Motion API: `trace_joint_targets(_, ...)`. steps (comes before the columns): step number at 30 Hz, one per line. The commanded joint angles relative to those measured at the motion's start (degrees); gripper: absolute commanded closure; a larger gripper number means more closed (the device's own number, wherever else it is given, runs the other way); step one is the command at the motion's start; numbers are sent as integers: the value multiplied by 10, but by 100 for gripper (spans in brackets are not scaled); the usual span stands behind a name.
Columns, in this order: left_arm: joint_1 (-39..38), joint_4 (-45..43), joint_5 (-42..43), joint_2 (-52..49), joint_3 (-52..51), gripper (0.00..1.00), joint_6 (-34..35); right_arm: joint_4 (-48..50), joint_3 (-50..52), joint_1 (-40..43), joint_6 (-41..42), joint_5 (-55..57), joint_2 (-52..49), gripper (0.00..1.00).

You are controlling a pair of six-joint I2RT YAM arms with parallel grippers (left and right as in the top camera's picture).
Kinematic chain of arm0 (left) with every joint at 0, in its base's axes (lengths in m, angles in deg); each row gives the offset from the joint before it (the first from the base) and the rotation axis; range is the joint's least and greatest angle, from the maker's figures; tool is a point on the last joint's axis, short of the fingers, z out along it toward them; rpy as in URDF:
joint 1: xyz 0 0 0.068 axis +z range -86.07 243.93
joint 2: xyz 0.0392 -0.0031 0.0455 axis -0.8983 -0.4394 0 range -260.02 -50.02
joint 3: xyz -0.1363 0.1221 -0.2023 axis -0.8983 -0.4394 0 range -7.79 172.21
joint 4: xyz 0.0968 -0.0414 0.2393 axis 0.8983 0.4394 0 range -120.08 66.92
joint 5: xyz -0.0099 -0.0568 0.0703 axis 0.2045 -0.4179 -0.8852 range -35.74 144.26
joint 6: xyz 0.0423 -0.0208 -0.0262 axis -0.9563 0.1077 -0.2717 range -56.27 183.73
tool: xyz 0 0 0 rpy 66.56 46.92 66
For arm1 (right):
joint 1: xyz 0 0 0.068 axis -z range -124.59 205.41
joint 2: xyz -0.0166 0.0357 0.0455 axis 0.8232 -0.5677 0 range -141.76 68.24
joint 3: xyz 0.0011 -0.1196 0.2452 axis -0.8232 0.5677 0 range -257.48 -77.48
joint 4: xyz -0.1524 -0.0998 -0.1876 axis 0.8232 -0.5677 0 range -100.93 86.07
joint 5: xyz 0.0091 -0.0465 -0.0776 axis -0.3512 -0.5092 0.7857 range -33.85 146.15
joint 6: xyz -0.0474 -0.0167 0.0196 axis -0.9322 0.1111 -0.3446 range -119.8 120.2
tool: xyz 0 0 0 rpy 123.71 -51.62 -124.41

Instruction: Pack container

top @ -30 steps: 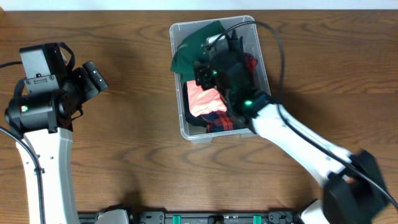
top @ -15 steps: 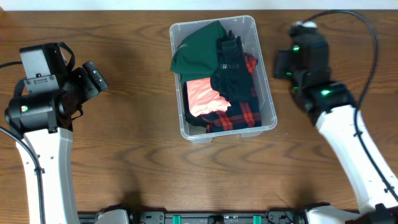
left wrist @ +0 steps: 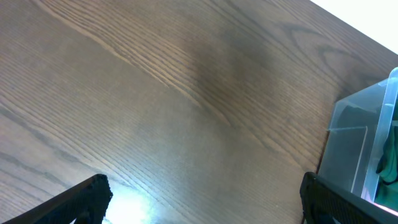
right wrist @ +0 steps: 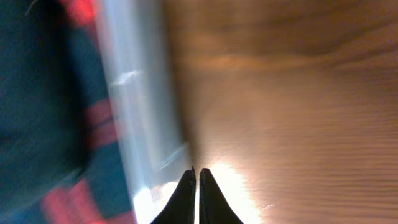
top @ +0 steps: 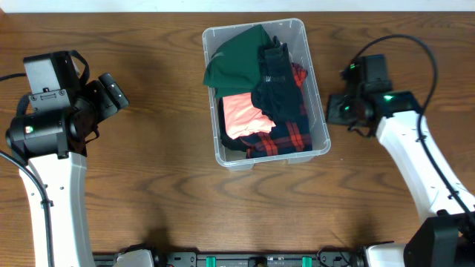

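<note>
Right tool [right wrist: 197,173], closed, beside container [top: 319,111] full of clothes [top: 256,96]

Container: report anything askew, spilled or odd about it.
The clear rectangular plastic container sits slightly skewed on the brown wooden table. The dark green garment bulges over its left rim near the far corner, and the clothes lie crumpled, not folded. No damage shows.

One clear container [top: 256,160] midway along the far edge of the bench [top: 163,185]. Four garments visible inside: one green garment [top: 234,63], one coral garment [top: 241,115], one black garment [top: 278,95], one plaid garment [top: 288,141]. Two grippers: left gripper [top: 113,90], right gripper [top: 338,110].
</note>
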Motion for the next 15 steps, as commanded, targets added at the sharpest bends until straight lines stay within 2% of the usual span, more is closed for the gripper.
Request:
trace_joint_targets(1,3,0,-3,-2,-2,2,3,-8,0,-27,16,-41,-2,97)
trace_joint_targets(9,3,0,-3,-2,-2,2,3,-5,0,-36,16,-43,-1,98)
trace_joint_targets(15,3,0,-3,-2,-2,2,3,19,0,-36,-12,-114,-1,98)
